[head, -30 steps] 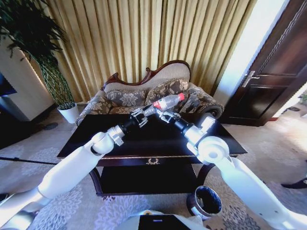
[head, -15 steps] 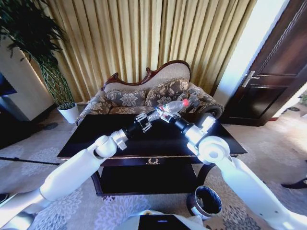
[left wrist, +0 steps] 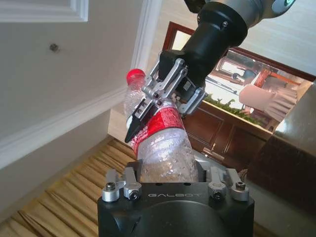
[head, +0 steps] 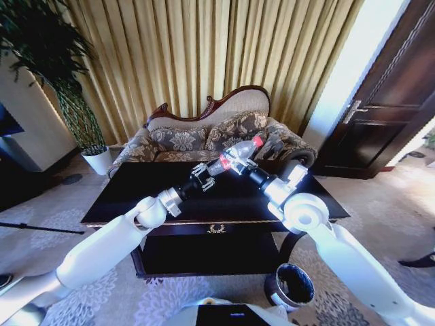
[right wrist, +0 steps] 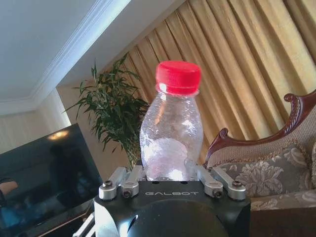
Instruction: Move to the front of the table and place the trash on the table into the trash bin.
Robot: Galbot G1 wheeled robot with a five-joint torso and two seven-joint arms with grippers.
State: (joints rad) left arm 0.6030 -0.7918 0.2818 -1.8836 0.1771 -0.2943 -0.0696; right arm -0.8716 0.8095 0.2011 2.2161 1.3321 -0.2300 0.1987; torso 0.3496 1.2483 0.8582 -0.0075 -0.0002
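Both grippers are on the bottle (head: 236, 151) up in the air over the back half of the table (head: 136, 197), seen from the head camera. Left gripper (head: 207, 173) is letting go of the lower end, right gripper (head: 234, 161) is clamped around the middle, red cap pointing toward the sofa (head: 183, 139). Trash bin (head: 291, 285) sits on the carpet by the table's front right corner, well apart from the bottle.

Left wrist camera: the left gripper (left wrist: 173, 180) has its fingers opening around the bottle's (left wrist: 160, 143) base, and the right gripper (left wrist: 158, 106) pinches it across the red label farther up, just below the cap.

Right wrist camera: right gripper (right wrist: 170, 180) with the bottle (right wrist: 172, 136) standing straight out between its fingers, which look snug on it, though the actual contact is kinda hidden behind the gripper body. A plant (right wrist: 116, 113) and curtain (right wrist: 237, 74) are behind it.
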